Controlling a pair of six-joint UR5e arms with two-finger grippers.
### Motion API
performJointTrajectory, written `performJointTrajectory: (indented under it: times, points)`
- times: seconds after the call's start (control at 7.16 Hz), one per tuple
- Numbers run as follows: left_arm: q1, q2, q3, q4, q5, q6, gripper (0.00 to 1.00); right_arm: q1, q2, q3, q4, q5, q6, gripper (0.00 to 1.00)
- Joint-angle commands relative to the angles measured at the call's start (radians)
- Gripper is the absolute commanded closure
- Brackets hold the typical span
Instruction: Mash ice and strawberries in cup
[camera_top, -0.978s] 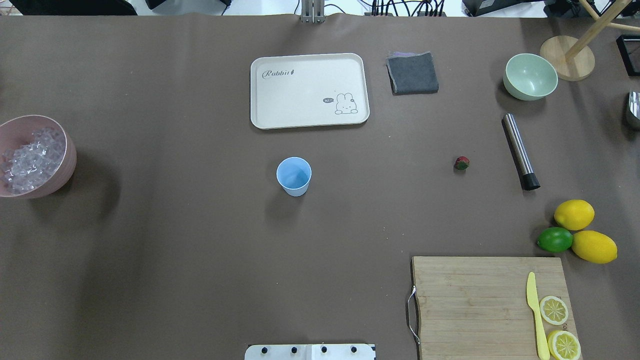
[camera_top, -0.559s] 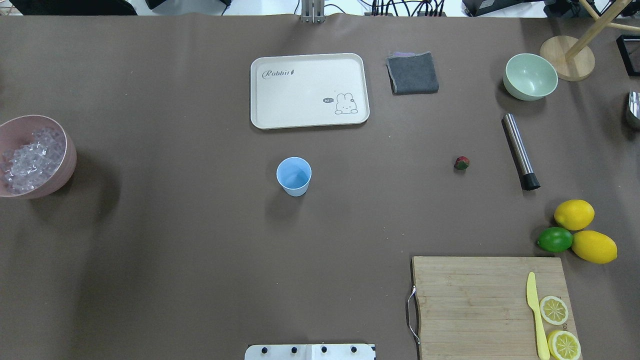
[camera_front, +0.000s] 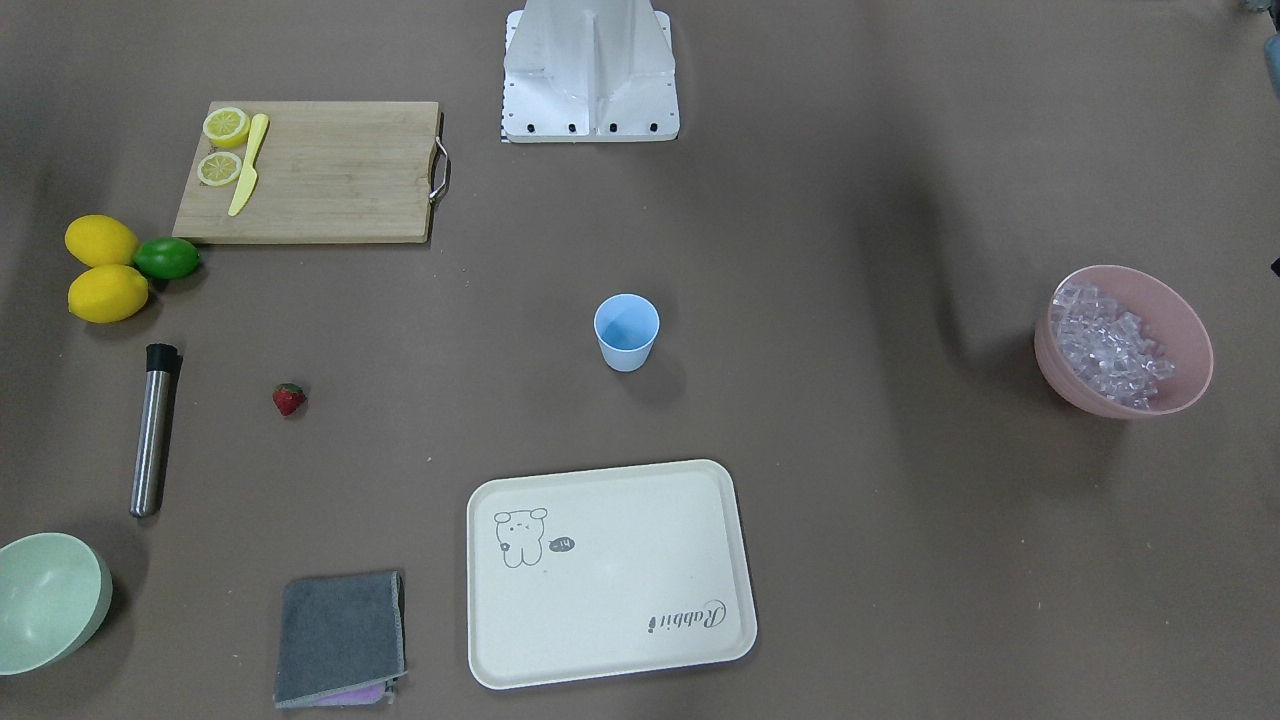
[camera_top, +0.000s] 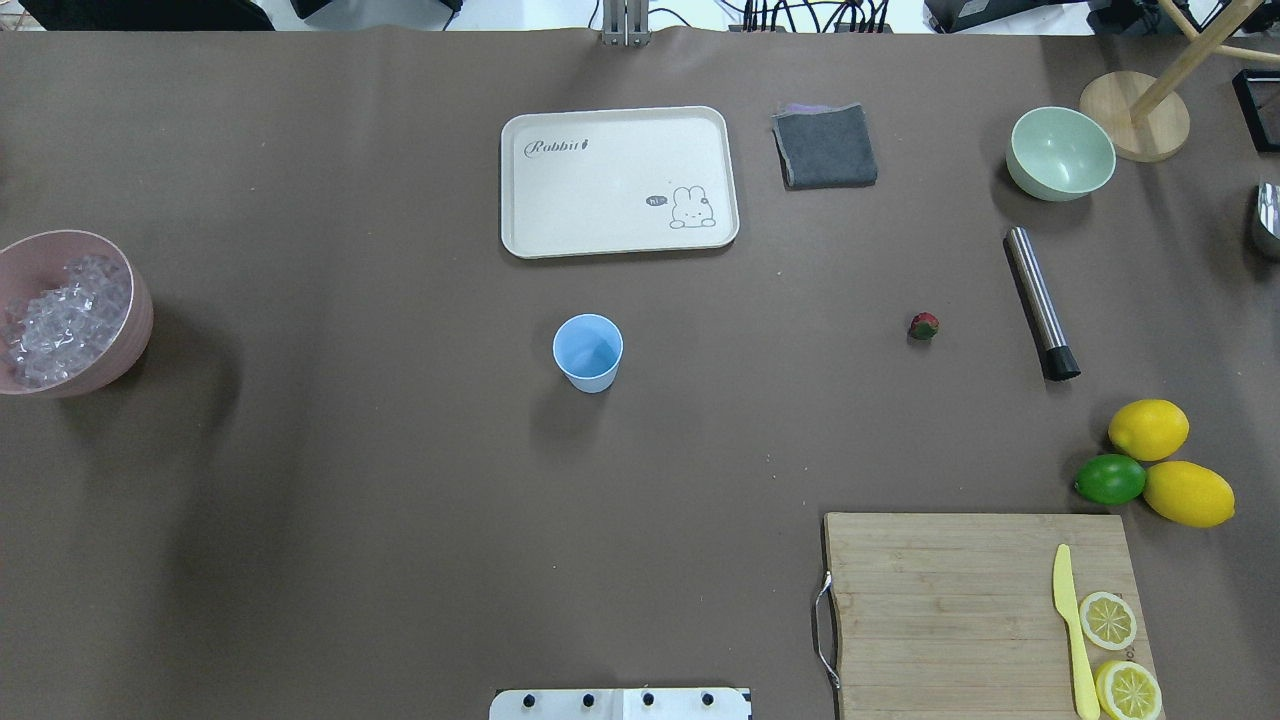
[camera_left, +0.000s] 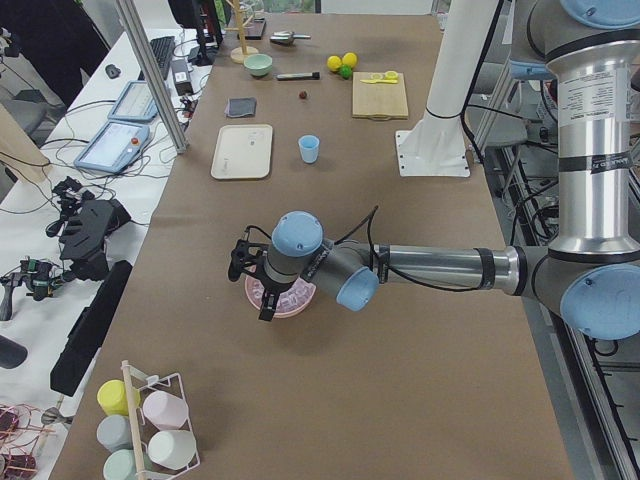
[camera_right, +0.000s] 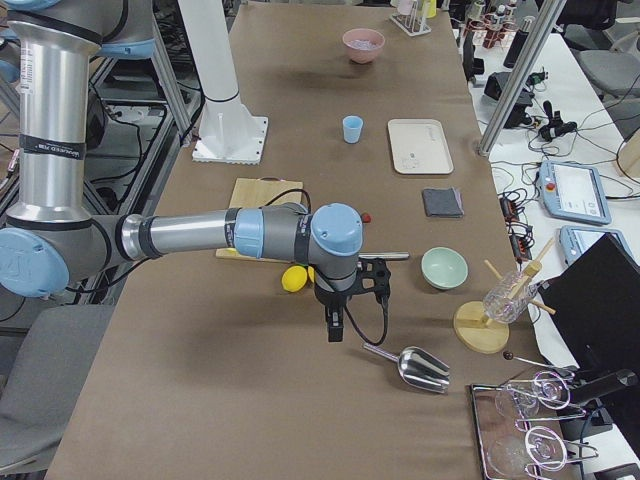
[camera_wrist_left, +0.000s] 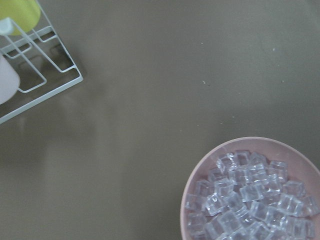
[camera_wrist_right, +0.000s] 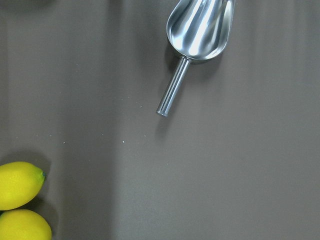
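One light-blue cup, upright mid-bench. One strawberry well apart, toward robot's right. Ice: many cubes, heaped in one pink bowl, far left. One tray, lettered "Rabbit". Two lemons, one lime. Left tool by pink bowl, right tool past lemons: both open.
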Motion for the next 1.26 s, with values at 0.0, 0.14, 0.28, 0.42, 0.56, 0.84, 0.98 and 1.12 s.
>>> performJointTrajectory:
  times: [0.0, 0.14, 0.28, 0.42, 0.56, 0.84, 0.98, 1.12]
  points:
    - [0.119, -0.03, 0.008, -0.091, 0.009, -0.2, 0.02, 0.0, -0.001, -0.004, -0.002, -0.002, -0.001, 0.0]
    - [0.145, -0.032, 0.01, -0.094, 0.047, -0.202, 0.02, 0.0, -0.002, -0.004, -0.002, -0.004, -0.003, 0.0]
    - [0.179, -0.049, 0.019, -0.094, 0.061, -0.204, 0.02, 0.0, -0.002, -0.004, -0.002, -0.004, -0.003, 0.0]
    - [0.184, -0.073, 0.039, -0.094, 0.061, -0.205, 0.02, 0.0, -0.005, -0.004, -0.002, 0.001, -0.003, 0.0]
    - [0.189, -0.093, 0.072, -0.097, 0.067, -0.204, 0.02, 0.0, -0.005, -0.004, 0.0, 0.002, -0.003, 0.0]
    - [0.208, -0.095, 0.097, -0.097, 0.073, -0.204, 0.02, 0.0, -0.005, -0.004, -0.002, 0.002, -0.001, 0.0]
    - [0.21, -0.109, 0.117, -0.097, 0.073, -0.204, 0.02, 0.0, -0.005, -0.004, 0.0, 0.002, -0.001, 0.0]
    - [0.228, -0.118, 0.141, -0.102, 0.073, -0.204, 0.02, 0.0, -0.005, -0.004, 0.0, 0.002, -0.003, 0.0]
